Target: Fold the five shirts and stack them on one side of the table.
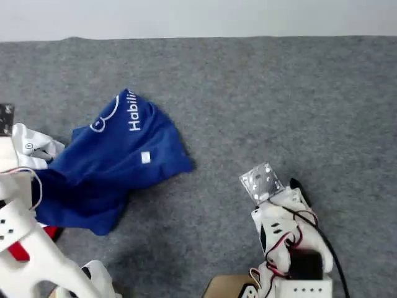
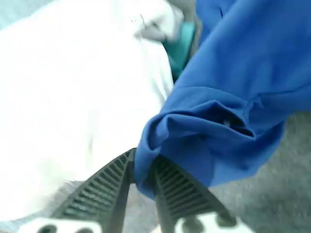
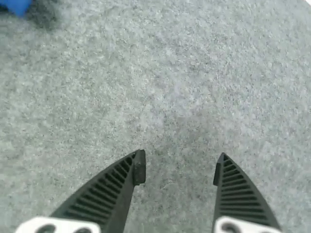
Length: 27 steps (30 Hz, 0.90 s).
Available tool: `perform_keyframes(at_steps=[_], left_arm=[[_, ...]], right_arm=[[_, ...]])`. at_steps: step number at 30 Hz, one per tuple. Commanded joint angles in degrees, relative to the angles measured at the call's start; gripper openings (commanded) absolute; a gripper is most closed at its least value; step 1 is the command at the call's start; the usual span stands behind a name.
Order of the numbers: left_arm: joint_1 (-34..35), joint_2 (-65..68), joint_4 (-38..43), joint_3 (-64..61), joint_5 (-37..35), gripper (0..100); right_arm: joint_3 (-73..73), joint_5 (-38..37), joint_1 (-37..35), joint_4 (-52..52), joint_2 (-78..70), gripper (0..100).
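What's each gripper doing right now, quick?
Left gripper: closed on the blue shirt.
Right gripper: open, holding nothing.

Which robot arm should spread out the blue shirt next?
Left, most likely. The left gripper is shut on a fold of the blue shirt. The right gripper is open above the grey table, apart from the shirt, so it would have to travel there first.

Crumpled blue shirt beside white shirt

The blue shirt carries white lettering and a ring-shaped logo; its small white label is too small to read.
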<state>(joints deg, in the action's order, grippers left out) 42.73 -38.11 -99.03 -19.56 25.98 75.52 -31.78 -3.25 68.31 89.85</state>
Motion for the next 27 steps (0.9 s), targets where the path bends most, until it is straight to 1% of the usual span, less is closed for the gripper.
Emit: perform_keyframes(at_steps=[1,6,9,12,14,16,19,22,25,27], left_arm=[[0.53,-0.97,4.04,-4.35,0.44,0],[0.53,-0.97,10.2,-10.59,0.44,0],[0.62,-0.97,13.45,-13.49,0.44,0],[2.9,-0.97,18.02,-17.36,0.44,0],[4.84,-0.97,22.33,-20.88,0.44,0],[6.07,-0.97,25.41,-24.04,0.44,0],[6.15,-1.32,26.46,-26.51,0.44,0],[6.15,-1.32,26.55,-26.77,0.44,0],[6.07,-1.32,26.55,-26.77,0.44,0],[6.07,-1.32,26.55,-26.86,0.44,0]], right_arm=[[-11.43,-0.35,-1.8,-1.1,-16.22,24.0],[-26.2,-0.26,-7.43,0.75,-40.13,23.7],[-34.2,-0.26,-10.33,2.77,-51.82,23.7],[-41.05,-0.26,-12.53,4.09,-61.49,23.6],[-45.01,-0.26,-14.11,4.7,-66.86,20.8],[-48.44,-0.26,-15.69,4.7,-71.78,15.9],[-53.19,-0.35,-18.68,4.7,-78.29,12.7],[-58.64,-0.26,-21.32,4.7,-84.53,16.8],[-64.26,-0.18,-23.25,4.7,-90.42,26.6],[-68.48,1.76,-24.31,4.35,-94.2,31.6]])
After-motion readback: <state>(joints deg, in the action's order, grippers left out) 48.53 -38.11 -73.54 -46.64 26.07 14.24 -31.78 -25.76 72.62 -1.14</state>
